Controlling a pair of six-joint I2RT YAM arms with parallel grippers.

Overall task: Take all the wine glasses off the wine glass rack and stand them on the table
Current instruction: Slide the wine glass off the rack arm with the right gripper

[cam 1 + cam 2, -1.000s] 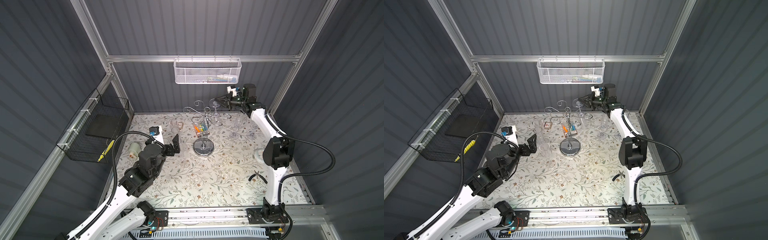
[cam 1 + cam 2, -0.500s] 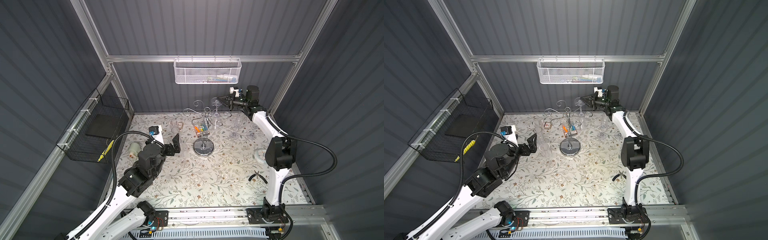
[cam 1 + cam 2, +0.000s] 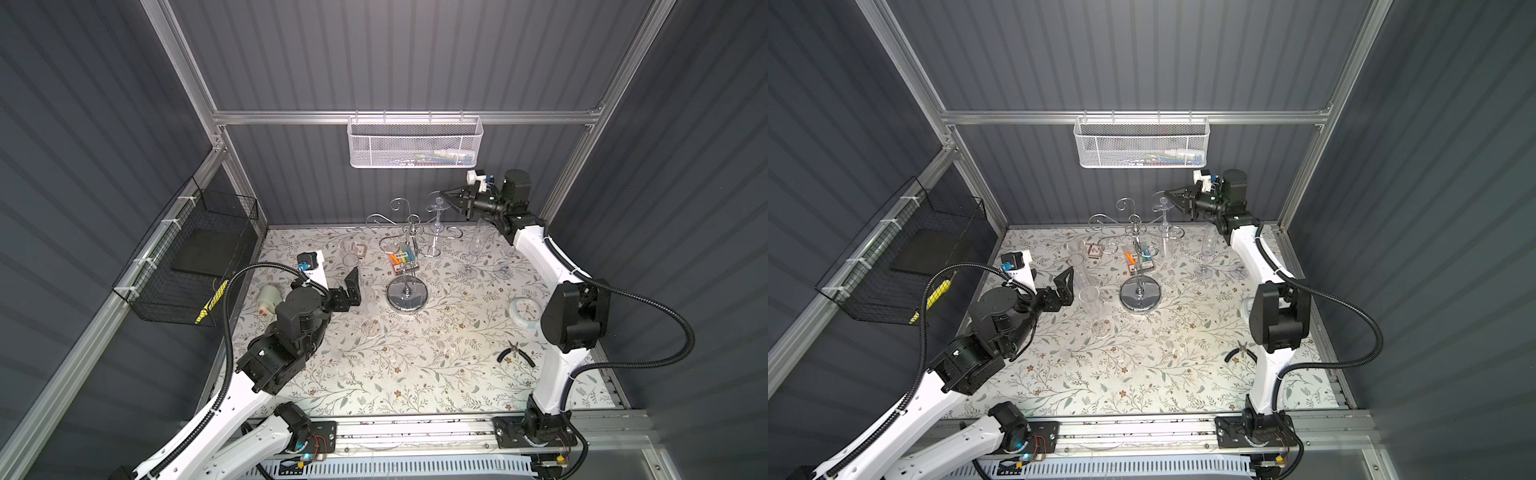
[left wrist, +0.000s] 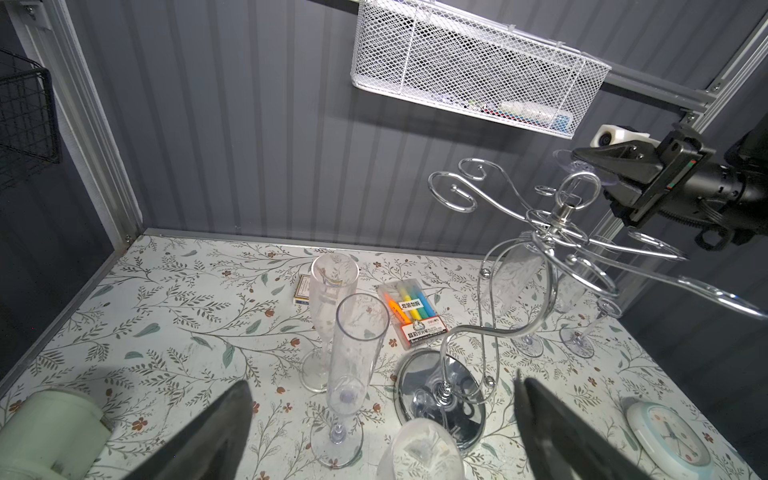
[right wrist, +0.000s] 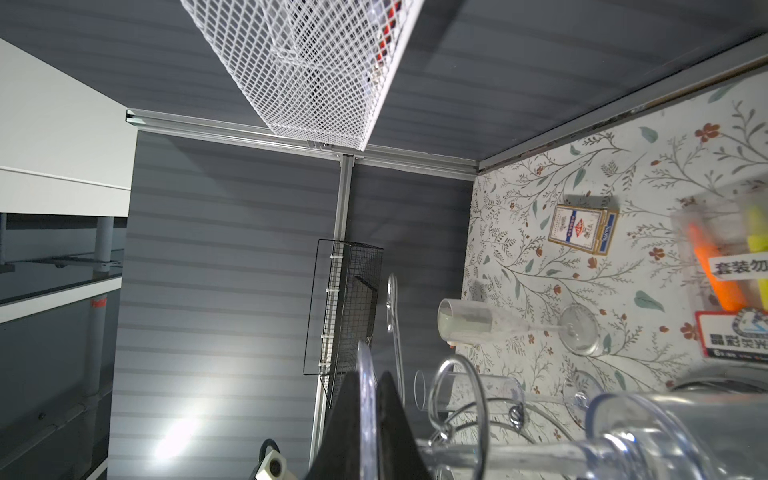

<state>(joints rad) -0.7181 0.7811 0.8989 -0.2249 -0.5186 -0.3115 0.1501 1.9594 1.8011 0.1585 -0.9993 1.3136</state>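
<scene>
The chrome wine glass rack (image 3: 407, 294) (image 3: 1140, 296) (image 4: 442, 390) stands mid-table in both top views. A clear wine glass (image 3: 435, 226) (image 3: 1165, 227) hangs bowl-down at its back right scroll arm. My right gripper (image 3: 445, 195) (image 3: 1168, 194) (image 5: 369, 376) is shut on the glass's round foot (image 4: 562, 158), at the top of the rack. In the right wrist view the stem (image 5: 519, 455) runs past a chrome loop (image 5: 457, 395). My left gripper (image 3: 355, 286) (image 4: 382, 382) stands open and empty, left of the rack's base.
Several clear flutes (image 3: 349, 255) (image 3: 473, 245) stand around the rack. A highlighter pack (image 3: 402, 259), card box (image 4: 302, 291), clock (image 3: 525, 311), pliers (image 3: 515, 353) and pale green container lie on the table. A white mesh basket (image 3: 415, 143) hangs behind, a black wire basket (image 3: 187, 257) on the left wall.
The right arm has drawn slightly to the right, with the glass's foot still pinched in its gripper. The left arm has not moved.
</scene>
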